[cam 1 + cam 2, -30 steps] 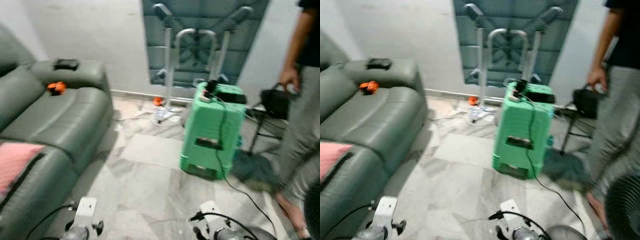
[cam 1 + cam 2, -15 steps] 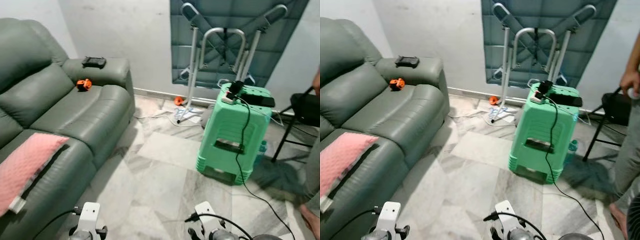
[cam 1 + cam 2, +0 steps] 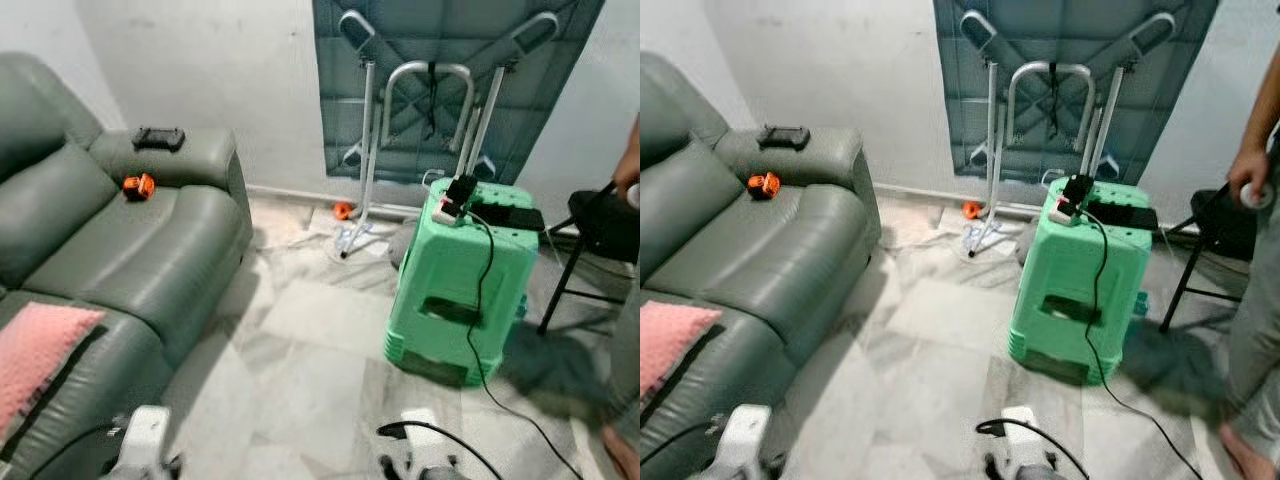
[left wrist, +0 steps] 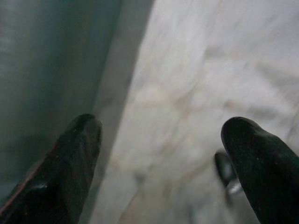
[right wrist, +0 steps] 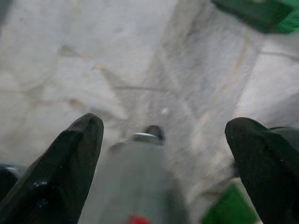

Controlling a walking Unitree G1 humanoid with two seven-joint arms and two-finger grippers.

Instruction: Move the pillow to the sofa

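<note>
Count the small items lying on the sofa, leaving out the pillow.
2. A black device lies on the sofa armrest, and an orange object sits on the seat cushion just below it. The near end of the sofa is cut off, so more may be hidden.

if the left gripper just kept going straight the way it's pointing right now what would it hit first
Most likely the marble floor. The open left gripper points down at bare tile, with the sofa front off to one side of its line. Depth is hard to judge in this blurred view.
</note>
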